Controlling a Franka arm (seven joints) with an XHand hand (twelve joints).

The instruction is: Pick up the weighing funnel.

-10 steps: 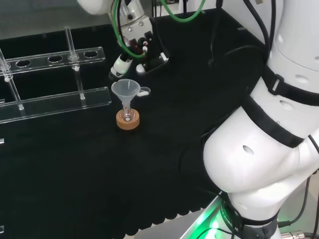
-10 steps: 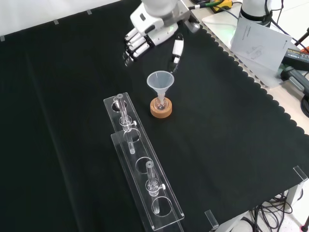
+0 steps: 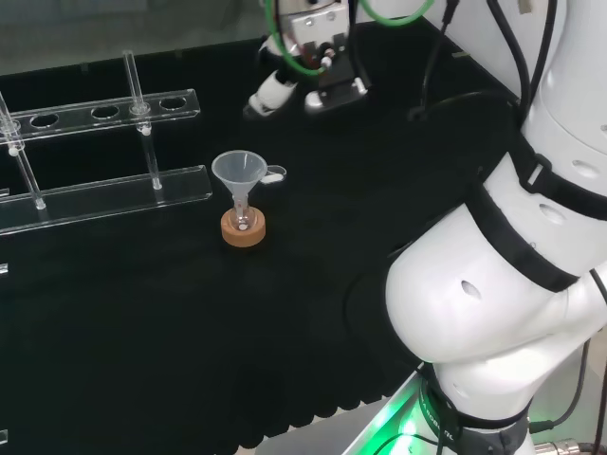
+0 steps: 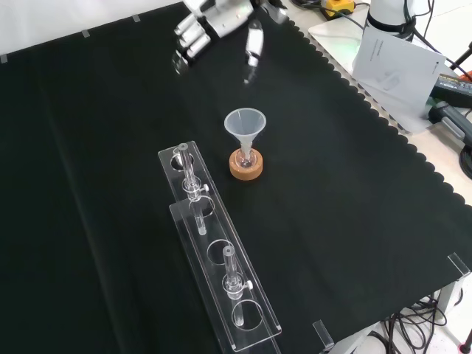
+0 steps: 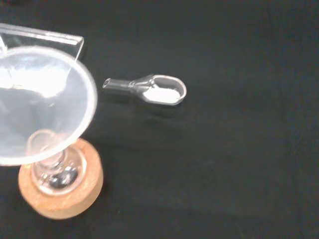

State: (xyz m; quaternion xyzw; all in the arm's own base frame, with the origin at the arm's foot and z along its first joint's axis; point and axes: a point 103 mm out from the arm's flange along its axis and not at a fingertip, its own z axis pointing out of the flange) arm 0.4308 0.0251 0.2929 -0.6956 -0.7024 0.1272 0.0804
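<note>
**Hand (image 4: 217,18) open and holding nothing, weighing funnel (image 5: 158,91) lying on the cloth**

The hand is up near the far edge of the worktop (image 4: 354,221) in the front view. Its fingers (image 4: 188,40) are spread out and only a little bent. The thumb (image 4: 254,40) sticks out on its own, with a wide gap between it and the fingers. Nothing sits in that gap. The hand touches nothing. In the head view the hand (image 3: 313,66) hangs close to the far edge, well apart from the glass things.

The weighing funnel lies flat on the black cloth near the middle of the worktop. In the head view it (image 3: 273,173) peeks out just beside the rim of the big funnel (image 3: 237,172). In the wrist view there is bare cloth between the two, so they do not touch. Its short stem points toward the funnel, and its scoop end looks white inside.

The funnel stands mouth up with its stem in a small flask (image 5: 52,174) on a cork ring (image 3: 243,228).

A long clear rack (image 4: 259,299) runs from beside the funnel toward the near edge in the front view. On the funnel's other side the cloth is bare all the way to the wavy edge. The cloth between the hand and the weighing funnel is bare too.
</note>
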